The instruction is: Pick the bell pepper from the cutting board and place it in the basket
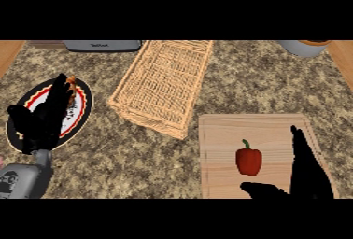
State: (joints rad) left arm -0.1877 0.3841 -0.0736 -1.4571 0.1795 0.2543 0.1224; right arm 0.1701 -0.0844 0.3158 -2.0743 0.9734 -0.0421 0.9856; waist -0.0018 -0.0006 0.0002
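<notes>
The bell pepper point(249, 161) lies on the cutting board point(228, 135) at five o'clock, the right hand point(307, 179) holding released fingers point(300, 144) straight at its three o'clock, apparently lining up a grasp, while the left hand point(41, 119) rests open at nine o'clock.

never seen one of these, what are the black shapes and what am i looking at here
You are looking steeply down from a humanoid robot's head at a kitchen counter. The black shapes are its two hands. The left hand rests open, fingers up, over a plate at the left. The right hand is open beside a red bell pepper lying on a wooden cutting board; it holds nothing yet. The wicker basket further back is where the pepper should go.
</notes>
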